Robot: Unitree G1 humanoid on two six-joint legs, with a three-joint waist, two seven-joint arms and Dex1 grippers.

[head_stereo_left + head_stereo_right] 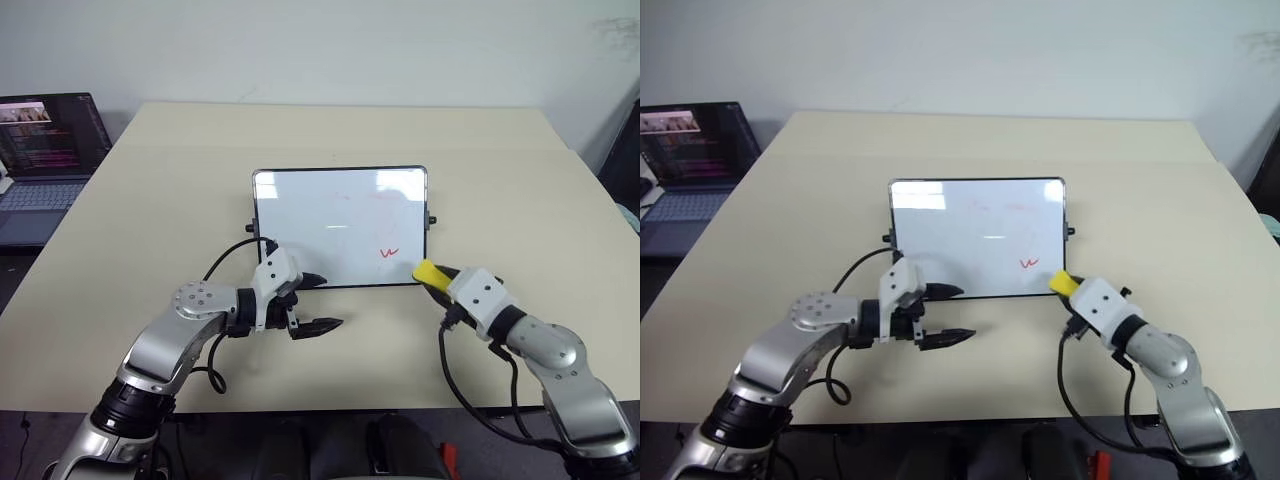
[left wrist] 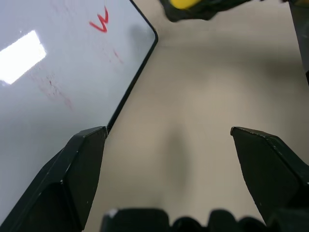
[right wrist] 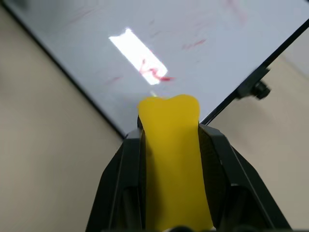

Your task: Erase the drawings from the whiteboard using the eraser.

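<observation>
table (image 1: 150, 230): beige, carrying whiteboard (image 1: 300, 215) | laptop (image 1: 45, 150) glowing at 10 o'clock | right gripper (image 1: 436, 277) clamping eraser (image 1: 428, 271) | left gripper (image 1: 318, 302) gaping

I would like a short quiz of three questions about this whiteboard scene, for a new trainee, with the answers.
1. True or false: the right gripper is shut on the eraser.
2. Which red drawing is plainest on the whiteboard? A) a circle B) a "w" C) an arrow
3. What stands at the table's far left edge?

Key: 1. True. 2. B, near the board's near right corner. 3. An open laptop.
</observation>
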